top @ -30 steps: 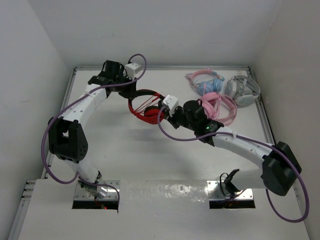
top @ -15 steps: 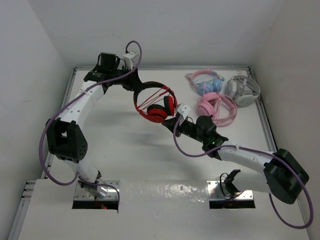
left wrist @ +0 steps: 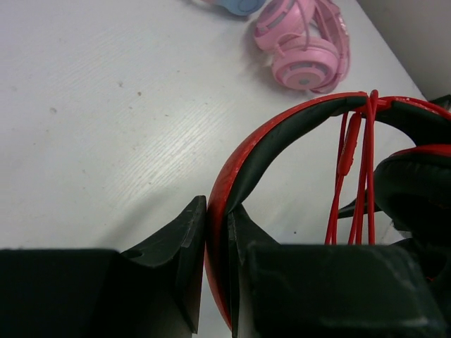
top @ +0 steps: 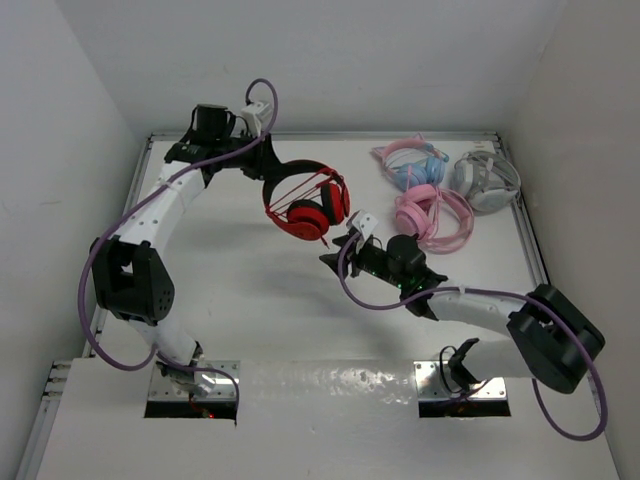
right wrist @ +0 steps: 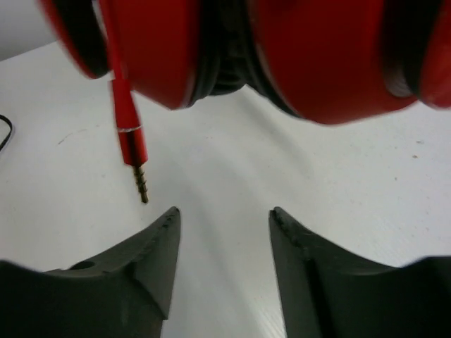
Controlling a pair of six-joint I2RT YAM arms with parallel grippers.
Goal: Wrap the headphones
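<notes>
The red headphones [top: 308, 203] hang above the table with their red cable wound across the headband. My left gripper [top: 268, 168] is shut on the black-and-red headband [left wrist: 232, 176], which runs between its fingers in the left wrist view. Red cable strands [left wrist: 356, 169] cross the band's arc. My right gripper [top: 331, 260] stands open just below and to the right of the ear cups [right wrist: 282, 49], holding nothing. The cable's jack plug [right wrist: 134, 151] dangles free just above its left fingertip [right wrist: 165, 225].
Pink headphones [top: 435, 215], a second pink pair with blue cups [top: 410, 165] and a grey-white pair [top: 485, 180] lie at the back right of the table. The table's raised rim [top: 330, 135] runs along the back.
My right gripper has let go of the cable, opened and drawn back toward the near side. My left gripper has lifted the headphones slightly back and left.
</notes>
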